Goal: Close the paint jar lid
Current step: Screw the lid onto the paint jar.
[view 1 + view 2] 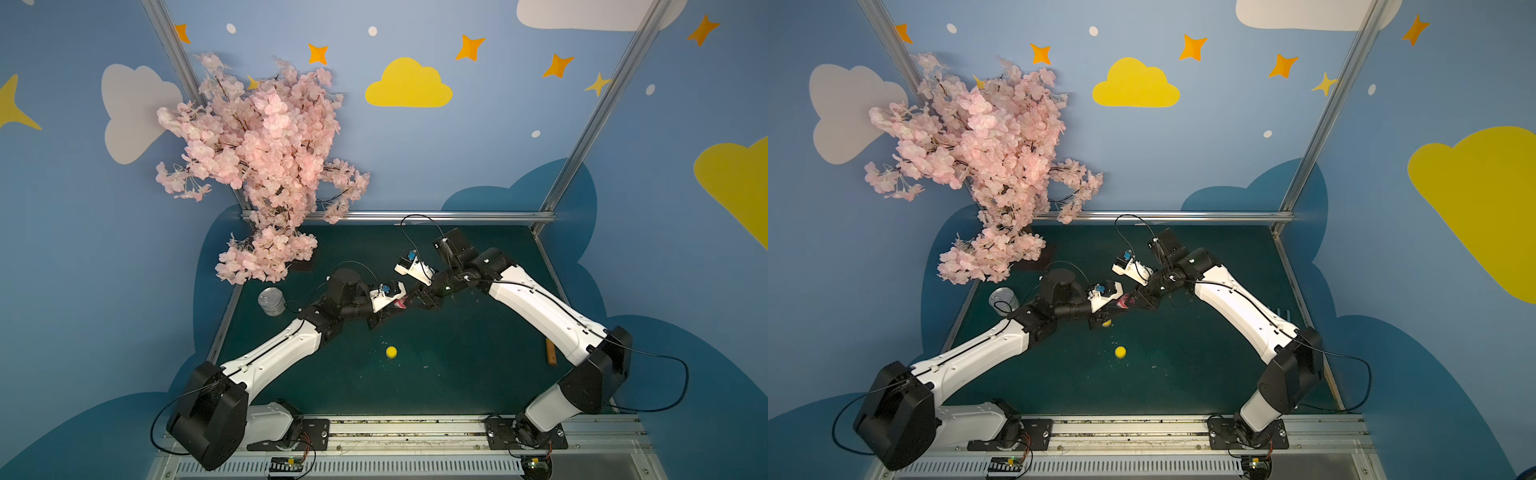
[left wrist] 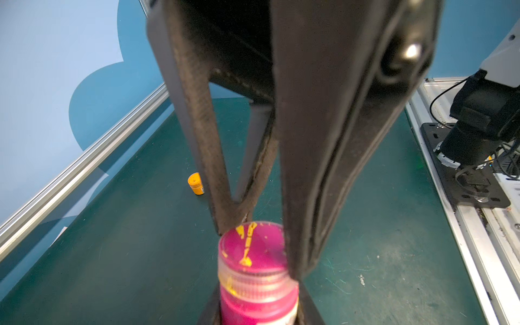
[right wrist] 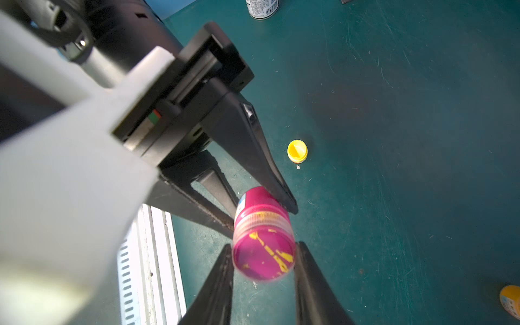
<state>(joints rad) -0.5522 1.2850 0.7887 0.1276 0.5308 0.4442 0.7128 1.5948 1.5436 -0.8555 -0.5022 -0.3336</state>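
Right wrist view: magenta paint jar (image 3: 251, 202), held clear of the green table (image 3: 422, 140) near its middle, tilted between the two arms. The left gripper (image 3: 260, 216) is clamped on the jar's body. The right gripper (image 2: 259, 250) is closed around the clear, yellow-smeared lid (image 3: 264, 256), which sits on the neck. Two small yellow jars stand on the table nearby.
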